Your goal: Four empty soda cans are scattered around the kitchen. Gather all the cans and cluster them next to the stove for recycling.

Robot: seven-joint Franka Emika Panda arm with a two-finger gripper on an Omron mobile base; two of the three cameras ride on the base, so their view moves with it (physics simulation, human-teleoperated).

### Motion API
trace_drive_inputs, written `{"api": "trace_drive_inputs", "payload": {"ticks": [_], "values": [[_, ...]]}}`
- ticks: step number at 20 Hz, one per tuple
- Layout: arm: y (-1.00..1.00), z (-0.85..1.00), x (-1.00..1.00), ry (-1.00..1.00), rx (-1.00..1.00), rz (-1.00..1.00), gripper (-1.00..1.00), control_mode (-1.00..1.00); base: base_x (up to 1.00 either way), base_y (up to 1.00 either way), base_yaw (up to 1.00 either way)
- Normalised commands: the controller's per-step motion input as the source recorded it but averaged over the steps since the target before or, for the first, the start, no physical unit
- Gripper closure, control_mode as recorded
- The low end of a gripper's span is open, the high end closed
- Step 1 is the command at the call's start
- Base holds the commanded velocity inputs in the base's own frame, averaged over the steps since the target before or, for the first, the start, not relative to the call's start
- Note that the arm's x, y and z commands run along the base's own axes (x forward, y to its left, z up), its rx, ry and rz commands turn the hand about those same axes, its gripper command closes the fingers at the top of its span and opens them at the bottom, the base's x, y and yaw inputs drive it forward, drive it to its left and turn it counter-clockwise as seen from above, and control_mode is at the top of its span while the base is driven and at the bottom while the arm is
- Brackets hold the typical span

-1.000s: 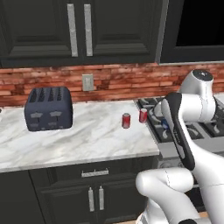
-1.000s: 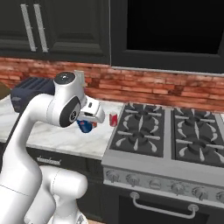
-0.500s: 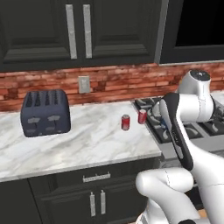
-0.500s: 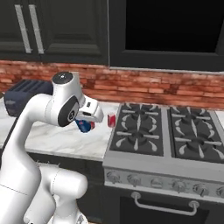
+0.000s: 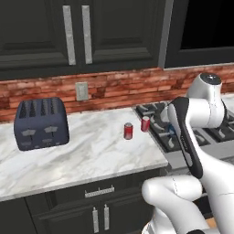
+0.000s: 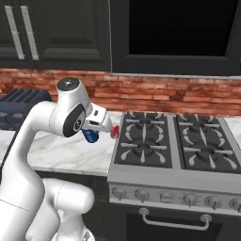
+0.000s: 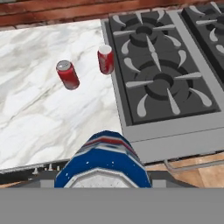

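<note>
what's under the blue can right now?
In the hand view, the blue can held in the gripper hangs over the marble counter edge beside the stove. The patch directly beneath it is covered by the can itself.

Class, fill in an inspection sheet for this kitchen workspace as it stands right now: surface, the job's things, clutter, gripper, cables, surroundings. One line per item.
Surface: white marble counter, running up to the left side of the stove.
Job's things: two red cans stand upright on the counter near the stove's left edge, apart from each other; a blue can is up in the air in the gripper.
Clutter: dark blue-grey toaster at the far left of the counter.
Gripper: gripper shut on the blue can, above the counter's front edge beside the stove.
Cables: nothing seen.
Surroundings: brick backsplash with a wall outlet; dark cabinets above.
</note>
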Motion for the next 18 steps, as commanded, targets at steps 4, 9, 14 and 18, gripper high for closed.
{"api": "trace_drive_inputs", "payload": {"ticks": [4,9,14,18], "values": [[0.00,0.00,0.00,0.00,0.00,0.00,1.00,1.00,0.53,0.27,-0.01],[0.00,0.00,0.00,0.00,0.00,0.00,1.00,1.00,0.32,0.04,0.00],[0.00,0.00,0.00,0.00,0.00,0.00,1.00,1.00,0.20,0.08,0.00],[0.00,0.00,0.00,0.00,0.00,0.00,1.00,1.00,0.17,0.10,0.00]]}}
